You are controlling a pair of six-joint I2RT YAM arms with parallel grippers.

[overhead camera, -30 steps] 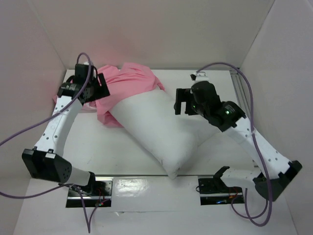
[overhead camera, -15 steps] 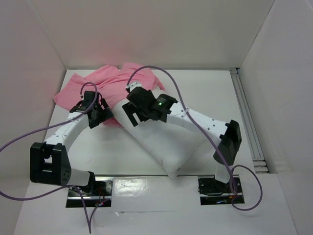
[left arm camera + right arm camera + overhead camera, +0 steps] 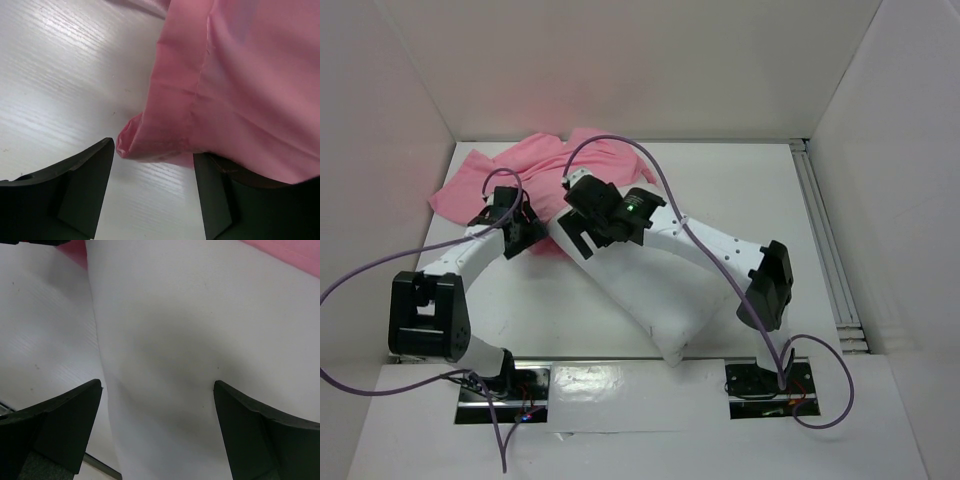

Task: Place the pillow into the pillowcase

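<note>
The white pillow (image 3: pixel 655 300) lies slantwise on the table, its far end against the pink pillowcase (image 3: pixel 535 165), which is spread and rumpled at the back left. My left gripper (image 3: pixel 520 232) is low at the pillowcase's near edge. In the left wrist view it (image 3: pixel 152 152) is open, with the hemmed corner of the pillowcase (image 3: pixel 235 90) drooping between the fingertips and draped over the right finger. My right gripper (image 3: pixel 578 235) is over the pillow's far end. Seen from the right wrist, that gripper (image 3: pixel 156 387) is open wide, and the pillow (image 3: pixel 200 315) fills the space between its fingers.
White walls close in the table at the back and both sides. A metal rail (image 3: pixel 825 250) runs along the right edge. Purple cables (image 3: pixel 620 150) loop over both arms. The right arm's forearm (image 3: pixel 710 245) stretches across the pillow.
My right arm has swung from the right side across to the pillow's far end. My left gripper has come down from the back left to the pillowcase's near edge.
</note>
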